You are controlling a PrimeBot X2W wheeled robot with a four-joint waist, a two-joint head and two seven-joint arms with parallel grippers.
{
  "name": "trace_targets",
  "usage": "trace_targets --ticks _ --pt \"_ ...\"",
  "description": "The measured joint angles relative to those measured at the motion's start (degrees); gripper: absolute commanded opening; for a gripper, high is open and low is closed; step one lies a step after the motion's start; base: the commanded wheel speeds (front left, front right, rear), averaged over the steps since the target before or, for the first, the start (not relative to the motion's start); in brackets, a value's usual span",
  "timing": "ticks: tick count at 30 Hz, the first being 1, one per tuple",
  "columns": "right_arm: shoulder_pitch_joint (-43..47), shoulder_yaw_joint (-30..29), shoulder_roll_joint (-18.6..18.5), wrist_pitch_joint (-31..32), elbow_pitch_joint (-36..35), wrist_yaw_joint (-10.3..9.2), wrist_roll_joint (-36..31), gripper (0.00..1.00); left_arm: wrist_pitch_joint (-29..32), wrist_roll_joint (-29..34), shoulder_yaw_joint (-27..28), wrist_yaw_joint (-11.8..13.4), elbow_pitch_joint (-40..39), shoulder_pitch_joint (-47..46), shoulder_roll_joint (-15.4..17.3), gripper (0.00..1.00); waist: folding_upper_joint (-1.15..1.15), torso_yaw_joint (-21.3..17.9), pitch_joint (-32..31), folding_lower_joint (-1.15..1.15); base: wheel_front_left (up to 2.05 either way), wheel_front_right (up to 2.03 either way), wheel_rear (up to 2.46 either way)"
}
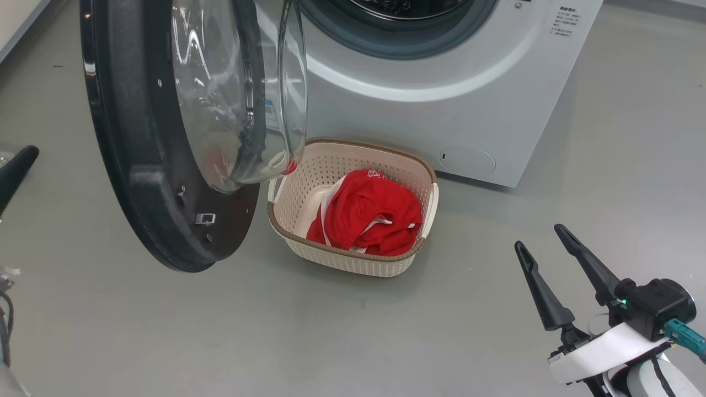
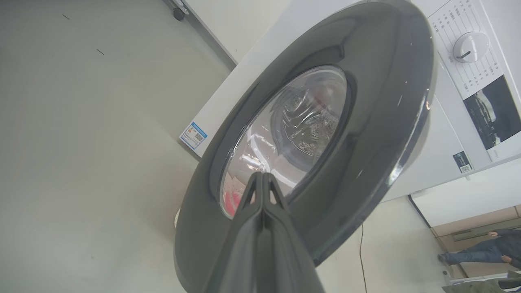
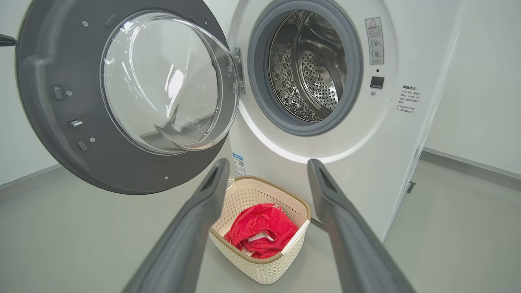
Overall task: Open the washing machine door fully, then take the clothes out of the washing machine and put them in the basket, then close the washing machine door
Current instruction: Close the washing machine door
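Probably about to close the washing machine door (image 1: 138,182), pointing at its outer face with the pinched-shut left gripper (image 2: 262,176). Holding the spread, empty right gripper (image 1: 538,236) clear, leaving the clothes (image 1: 369,212) lying in the basket (image 1: 353,264).

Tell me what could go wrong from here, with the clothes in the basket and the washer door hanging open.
1. The shut left end effector points its narrow tip at the glossy outer face of the washing machine door; a push there could slip off.
2. The basket sits close under the door's swing, so the door's lower edge might clip its rim.
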Motion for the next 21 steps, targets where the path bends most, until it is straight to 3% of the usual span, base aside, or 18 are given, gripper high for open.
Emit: trace_targets --ticks 5,12,21 --pt "0.0 -0.2 0.3 0.0 0.3 -0.38 0.0 1.00 -4.5 7.9 -9.0 -0.4 -7.2 5.1 6.2 0.00 0.00 0.5 -0.5 0.00 0.00 0.00 0.00" --pt "0.1 -0.2 0.7 -0.1 0.5 -0.40 0.0 1.00 -16.2 13.7 -19.5 -0.4 -15.1 11.7 12.5 0.00 0.00 1.3 -1.2 0.00 0.00 0.00 0.00" --pt "1.1 -0.1 1.1 -0.1 1.3 -0.41 0.0 1.00 -32.3 20.0 -24.9 -0.4 -15.9 20.2 13.6 0.00 0.00 2.6 -2.4 0.00 0.00 0.00 0.00"
